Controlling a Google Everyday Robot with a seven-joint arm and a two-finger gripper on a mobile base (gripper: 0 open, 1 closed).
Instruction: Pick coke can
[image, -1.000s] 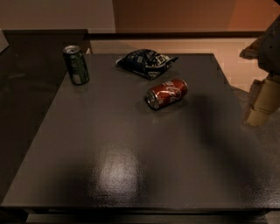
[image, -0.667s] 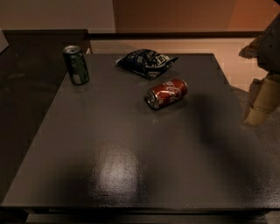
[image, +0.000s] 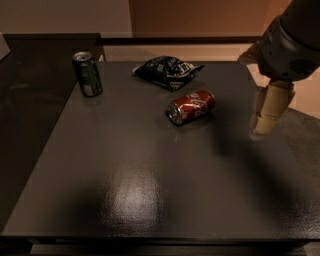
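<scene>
The coke can (image: 191, 106), red with white script and silver ends, lies on its side on the dark table (image: 150, 190), right of the middle. My gripper (image: 264, 127) hangs over the table's right edge, to the right of the can and apart from it, pointing down. Nothing shows in it. The grey arm housing (image: 292, 42) fills the upper right corner.
A dark green soda can (image: 87, 73) stands upright at the table's back left. A dark blue snack bag (image: 167, 71) lies at the back, just behind the coke can. A second dark surface (image: 30, 75) adjoins on the left.
My gripper and arm have moved a little left, further into view and closer to the coke can. The cans and bag have not moved.
</scene>
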